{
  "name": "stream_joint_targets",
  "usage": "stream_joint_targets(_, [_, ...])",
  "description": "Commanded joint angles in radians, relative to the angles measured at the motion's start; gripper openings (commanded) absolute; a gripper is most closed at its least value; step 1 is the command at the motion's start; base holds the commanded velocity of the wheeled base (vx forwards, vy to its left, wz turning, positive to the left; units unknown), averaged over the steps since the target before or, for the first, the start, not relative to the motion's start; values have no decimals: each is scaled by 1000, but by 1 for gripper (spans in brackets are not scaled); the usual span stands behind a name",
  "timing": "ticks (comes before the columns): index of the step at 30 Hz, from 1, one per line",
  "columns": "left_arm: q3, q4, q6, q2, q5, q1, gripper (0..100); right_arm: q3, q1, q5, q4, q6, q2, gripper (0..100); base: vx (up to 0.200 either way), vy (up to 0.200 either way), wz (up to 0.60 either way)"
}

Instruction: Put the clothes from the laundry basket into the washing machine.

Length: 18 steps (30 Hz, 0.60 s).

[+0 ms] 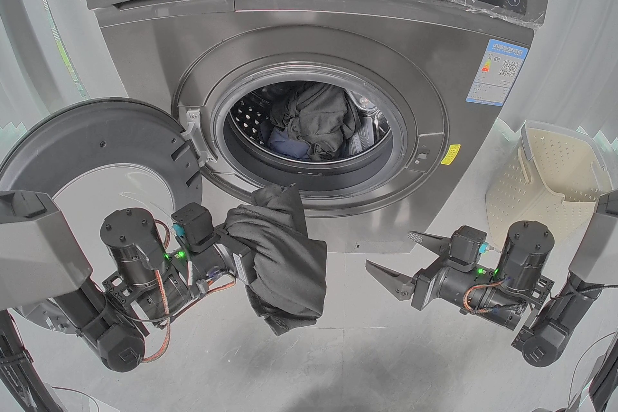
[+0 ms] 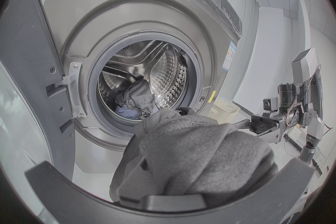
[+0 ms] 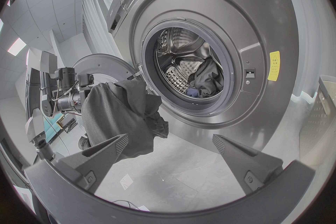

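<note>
Nearest, the left gripper [image 1: 239, 260] was buried to the fingers in a dark garment [image 1: 283, 265]. The fingertips themselves were hidden by the cloth, but they seemed clamped on a fold of it, since the bundle hung from that arm clear of the floor. Across from it the right gripper [image 1: 390, 250] hung with its fingers spread wide and nothing between them, pointing toward the garment but well apart from it. The garment's long axis ran up and down: a bunched peak at the top and a loose tail below. Its peak lay just under the lower lip of the drum opening [image 1: 309, 123], so the mouth stood up and ahead of the left fingers, beside the swung-out door [image 1: 96, 143]. Deeper in, other clothes [image 1: 315, 117] lay heaped in the drum of the washing machine [image 1: 360, 40]. The laundry basket [image 1: 553, 175] stood tilted past the right gripper.
</note>
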Motion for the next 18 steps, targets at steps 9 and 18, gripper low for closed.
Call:
stream_joint_targets(9, [-2, -1, 6, 23, 1, -16, 0, -1, 5, -1, -1, 0, 3, 100, 200, 0, 0])
stream_joint_targets(18, [7, -3, 18, 34, 1, -31, 0, 2, 8, 1, -1, 0, 3, 100, 44, 0, 0])
